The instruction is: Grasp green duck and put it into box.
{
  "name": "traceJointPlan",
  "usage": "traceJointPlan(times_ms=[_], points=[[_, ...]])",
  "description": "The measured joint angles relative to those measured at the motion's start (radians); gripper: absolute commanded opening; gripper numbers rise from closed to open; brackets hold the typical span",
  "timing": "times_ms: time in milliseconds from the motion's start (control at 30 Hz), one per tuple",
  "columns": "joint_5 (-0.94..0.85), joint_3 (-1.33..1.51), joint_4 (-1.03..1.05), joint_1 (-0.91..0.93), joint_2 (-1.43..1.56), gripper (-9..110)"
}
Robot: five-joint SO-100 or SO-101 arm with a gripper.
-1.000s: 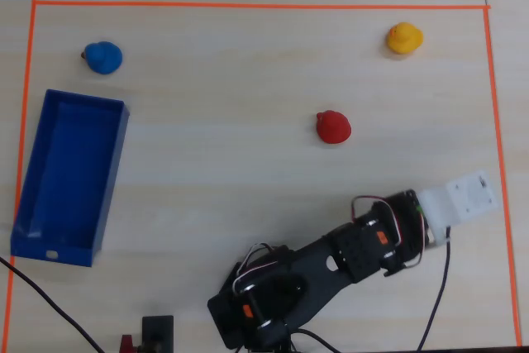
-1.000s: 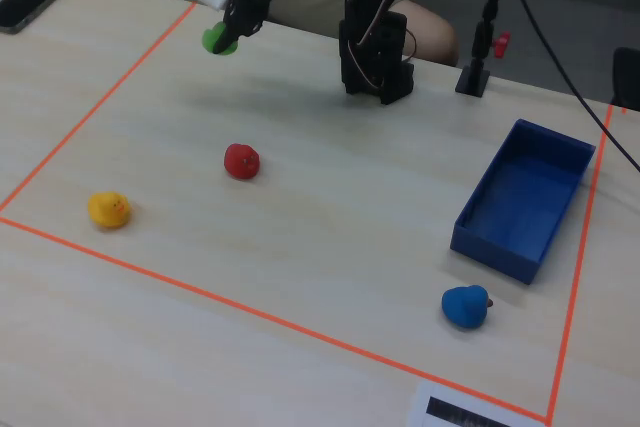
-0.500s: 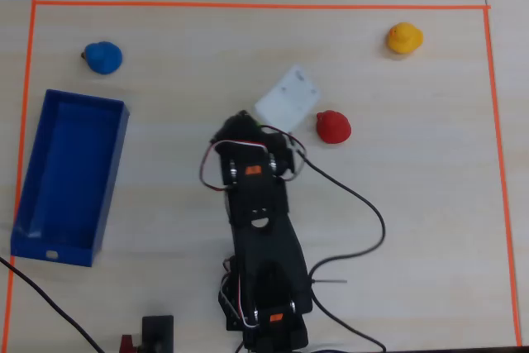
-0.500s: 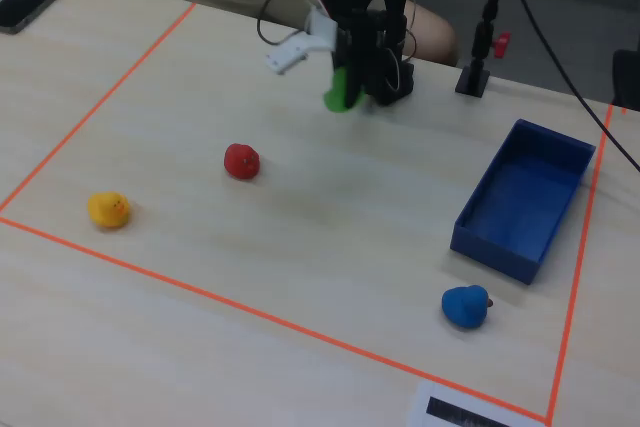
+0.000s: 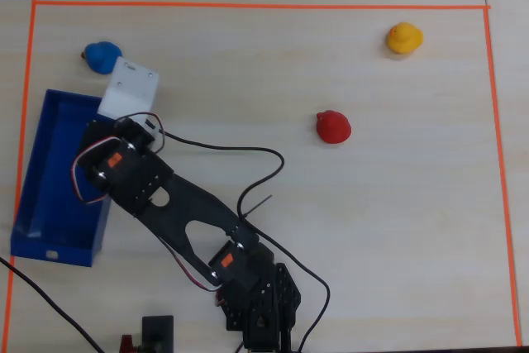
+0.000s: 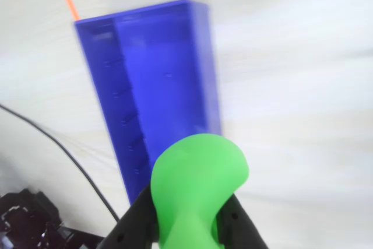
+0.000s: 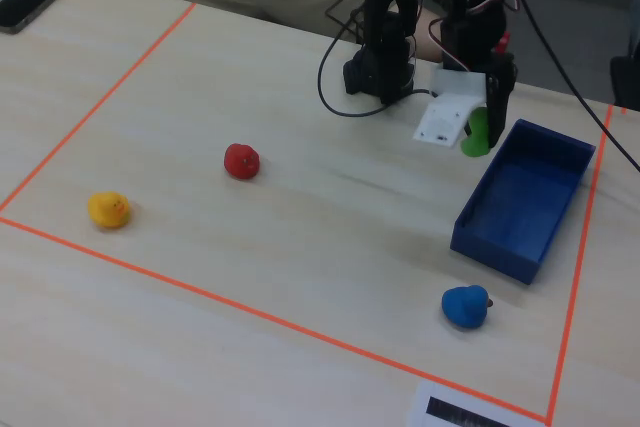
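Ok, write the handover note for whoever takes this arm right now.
Gripper: shut on the green duck, held in the air.
Box: blue tray at the right edge in the fixed view; looks empty. The duck hangs by its near wall, not inside yet.
Done: duck grasped, lifted, brought to the box.
Left: move over the box interior, lower, open, withdraw.
Leave alone: blue duck, red duck, yellow duck.
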Motion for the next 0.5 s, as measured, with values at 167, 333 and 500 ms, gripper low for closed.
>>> traceJointPlan(times_ms=[167,333,500], points=[[0.008,-0.106,-0.058,-0.074,-0.184,5],[0.012,-0.199,-0.061,-0.17,-0.37,24],[-0.018,-0.268,0.011,-0.215,-0.462,37]])
